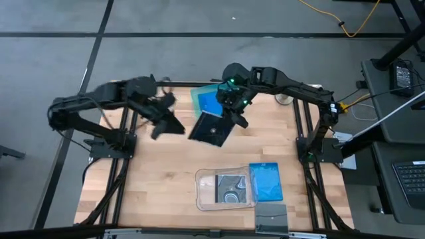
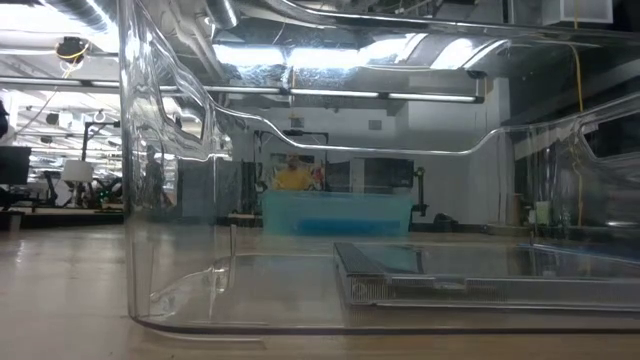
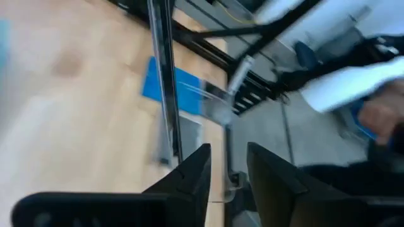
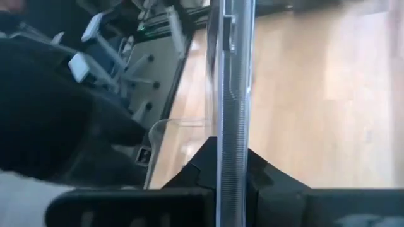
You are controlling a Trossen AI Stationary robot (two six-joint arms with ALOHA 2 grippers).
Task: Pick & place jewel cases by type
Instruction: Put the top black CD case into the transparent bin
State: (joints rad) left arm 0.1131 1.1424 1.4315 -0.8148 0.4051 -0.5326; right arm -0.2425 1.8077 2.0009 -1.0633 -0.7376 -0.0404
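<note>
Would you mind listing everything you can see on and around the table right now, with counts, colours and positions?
Dark jewel cases: two, dark grey; one held off the table centre by the right gripper, one at the near edge just below the blue case.
Blue jewel cases: two seen; one beside the clear tray at the near edge, one in the teal tray.
Clear tray: one, near edge, holding a disc case.
Teal tray: one, translucent, far side.
Wooden table: one, light wood.
Left gripper: dark, left of centre, jaws empty and slightly apart.
Right gripper: dark, jaws clamped on the dark jewel case's edge.
</note>
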